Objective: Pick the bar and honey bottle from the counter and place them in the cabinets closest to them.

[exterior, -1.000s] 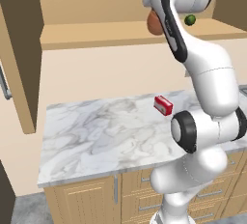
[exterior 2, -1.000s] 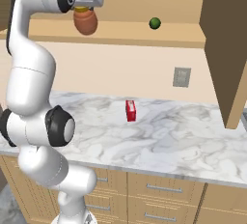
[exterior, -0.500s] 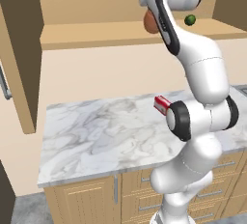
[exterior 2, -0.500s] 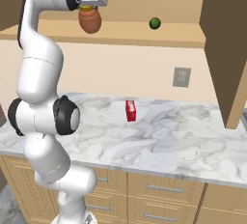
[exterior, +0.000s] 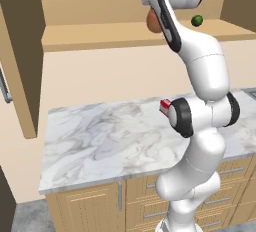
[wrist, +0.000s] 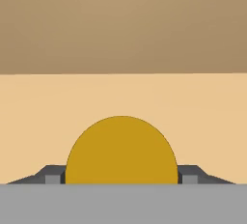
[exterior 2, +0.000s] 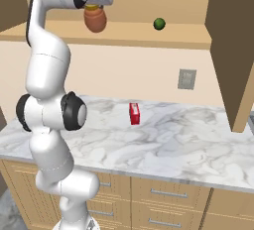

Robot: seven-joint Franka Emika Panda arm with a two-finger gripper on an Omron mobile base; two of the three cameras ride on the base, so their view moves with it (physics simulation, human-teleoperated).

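Note:
My gripper (exterior 2: 95,11) is shut on the honey bottle (exterior 2: 95,21), an orange-brown rounded bottle hanging cap-up from the hand just in front of the cabinets' shelf (exterior 2: 134,36). From the left base view the honey bottle (exterior: 152,22) peeks out behind my upper arm at shelf height (exterior: 90,35). In the hand view the bottle's yellow cap (wrist: 121,150) sits between the two dark fingertips (wrist: 55,175), facing the tan shelf floor and back wall. The counter (exterior 2: 188,144) lies far below. The bar is the red box on the counter.
A small green ball (exterior 2: 158,24) rests on the shelf to the bottle's right. The red box (exterior 2: 134,113) stands upright on the marble. Open cabinet doors hang at the right (exterior 2: 233,50) and the left (exterior: 20,51). A wall socket (exterior 2: 186,79) sits above the counter.
The arm's lower links have straightened upward, and the held honey bottle has edged slightly toward the shelf at the same height. The red box and green ball have not moved.

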